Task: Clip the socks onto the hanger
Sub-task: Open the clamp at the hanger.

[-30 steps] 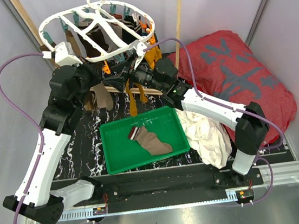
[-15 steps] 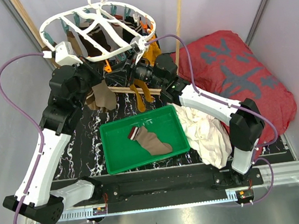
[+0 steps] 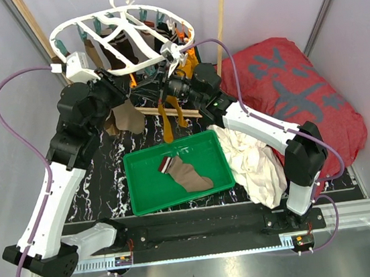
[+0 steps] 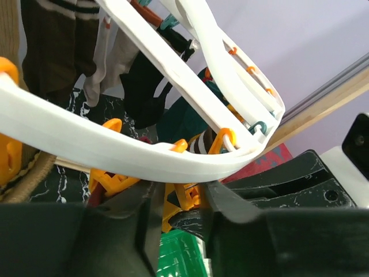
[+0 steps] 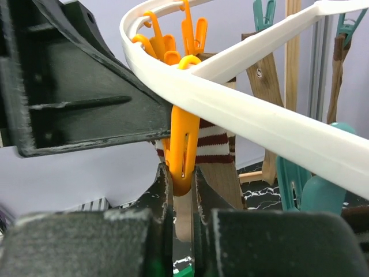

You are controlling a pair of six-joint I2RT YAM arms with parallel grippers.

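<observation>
Feed the mustard sock point(image 3: 167, 124), clamped in the right pincer point(image 5: 182, 171), straight up into the orange clip point(image 5: 181, 138) at its tips; the left pincer point(image 4: 180, 197) is partly open; cannot tell whether it is moving

Black marbled table point(image 3: 104, 183), green tray point(image 3: 152, 191), white cloth point(image 3: 256, 167), red cushion point(image 3: 301, 90)

No lettering or number can be read; the grey marks point(image 3: 278, 73) on the red cushion point(image 3: 335, 127) are illegible.

Hanger point(image 4: 115, 151) rim beyond picture edges
</observation>
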